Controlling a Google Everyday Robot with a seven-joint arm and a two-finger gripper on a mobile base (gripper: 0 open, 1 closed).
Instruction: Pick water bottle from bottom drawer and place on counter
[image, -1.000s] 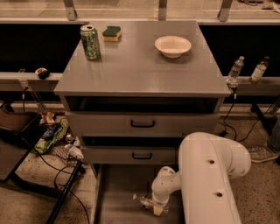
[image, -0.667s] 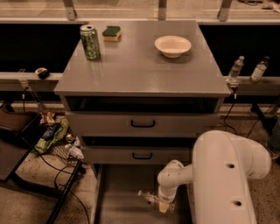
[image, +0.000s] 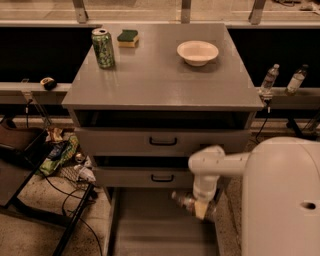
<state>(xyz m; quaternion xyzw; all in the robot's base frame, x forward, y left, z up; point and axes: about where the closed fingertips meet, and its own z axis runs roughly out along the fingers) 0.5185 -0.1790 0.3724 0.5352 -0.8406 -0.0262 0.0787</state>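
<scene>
The water bottle (image: 183, 201) lies sideways in my gripper (image: 201, 210), its white cap pointing left, held above the floor of the open bottom drawer (image: 150, 230). The gripper hangs from my white arm (image: 215, 165) at the drawer's right side, just below the lower drawer front, and is shut on the bottle. The grey counter (image: 160, 80) is above, at the top of the cabinet.
On the counter stand a green soda can (image: 103, 48), a sponge (image: 128, 38) and a white bowl (image: 198, 52). Two closed drawer fronts (image: 162, 141) with black handles are above the open drawer. Two slim bottles (image: 269, 79) stand on the right ledge. Cables and clutter (image: 60, 155) lie at left.
The arm has swung right and up, and the gripper has lifted the water bottle off the drawer floor toward the drawer's right side.
</scene>
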